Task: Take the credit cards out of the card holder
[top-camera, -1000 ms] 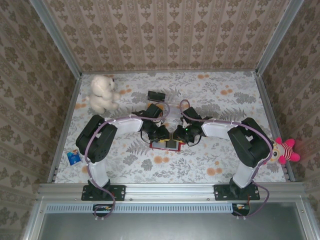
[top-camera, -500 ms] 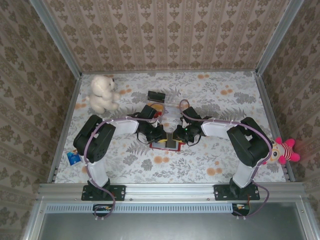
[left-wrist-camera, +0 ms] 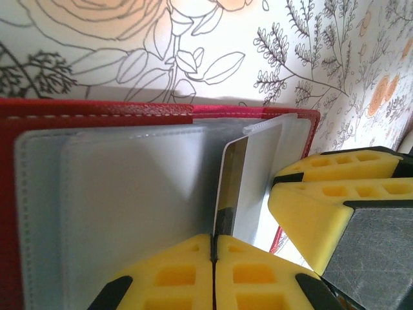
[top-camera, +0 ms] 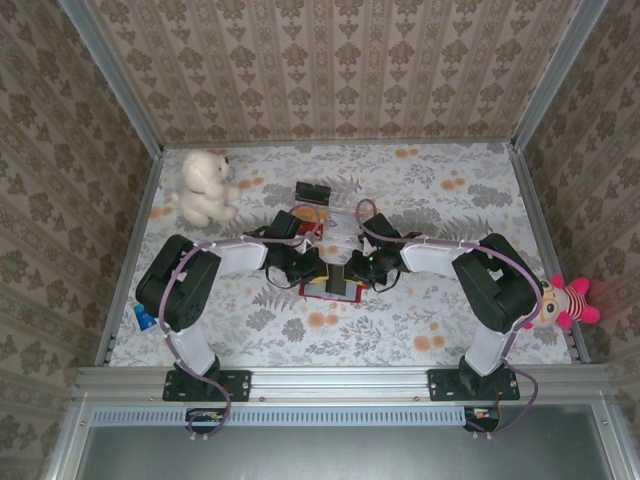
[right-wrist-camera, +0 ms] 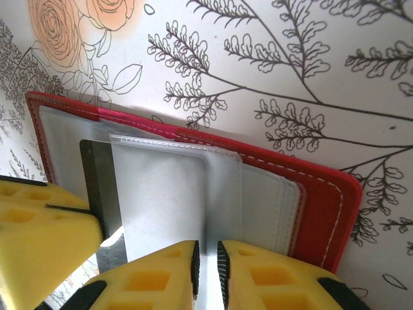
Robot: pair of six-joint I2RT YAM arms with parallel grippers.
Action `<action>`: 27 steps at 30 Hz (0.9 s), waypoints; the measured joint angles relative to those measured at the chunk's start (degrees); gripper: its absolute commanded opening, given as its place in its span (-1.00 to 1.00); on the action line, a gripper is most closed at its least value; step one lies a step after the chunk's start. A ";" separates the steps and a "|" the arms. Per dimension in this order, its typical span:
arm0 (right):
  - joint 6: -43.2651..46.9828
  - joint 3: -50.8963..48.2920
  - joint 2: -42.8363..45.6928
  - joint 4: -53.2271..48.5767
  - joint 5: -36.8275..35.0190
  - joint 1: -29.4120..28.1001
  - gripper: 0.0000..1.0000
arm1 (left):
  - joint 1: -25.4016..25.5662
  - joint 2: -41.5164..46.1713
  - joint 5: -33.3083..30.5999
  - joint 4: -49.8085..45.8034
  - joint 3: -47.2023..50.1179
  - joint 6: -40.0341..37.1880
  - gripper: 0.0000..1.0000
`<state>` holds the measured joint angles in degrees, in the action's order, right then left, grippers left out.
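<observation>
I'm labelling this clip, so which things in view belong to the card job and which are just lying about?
Job: card holder, credit card, left pincer pinching that card, right pincer slightly open over the sleeves.
Lying about: white teddy bear, pink doll, black block, small blue item.

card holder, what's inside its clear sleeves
One dark credit card sticks partway out of a clear sleeve of the open card holder, pinched by the left gripper. The other sleeves are cloudy, so any cards in them cannot be made out.

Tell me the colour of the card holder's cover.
Red book-like card holder, pale stitching; best in right wrist view.
</observation>
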<state>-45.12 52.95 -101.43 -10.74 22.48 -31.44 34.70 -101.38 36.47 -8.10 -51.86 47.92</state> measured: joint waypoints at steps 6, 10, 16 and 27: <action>0.20 0.26 0.00 -0.52 -0.35 -0.02 -0.60 | -1.07 0.55 -0.28 -1.40 0.20 -1.57 -0.90; 0.22 0.44 0.00 -0.87 -0.76 -0.11 -0.60 | -2.75 3.17 -0.83 -3.82 0.81 -3.28 -0.94; 0.37 0.68 1.81 -2.80 -1.36 -0.11 -0.57 | -4.68 8.74 -2.27 -8.22 2.03 -5.73 -1.00; 0.61 -0.39 14.43 6.08 3.08 -0.11 0.06 | -8.20 17.94 -5.77 -14.91 2.29 -8.81 -1.00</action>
<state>-44.51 52.56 -87.00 -4.67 25.56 -31.55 26.50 -83.44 30.70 -23.00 -49.56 39.11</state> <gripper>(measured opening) 0.489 0.048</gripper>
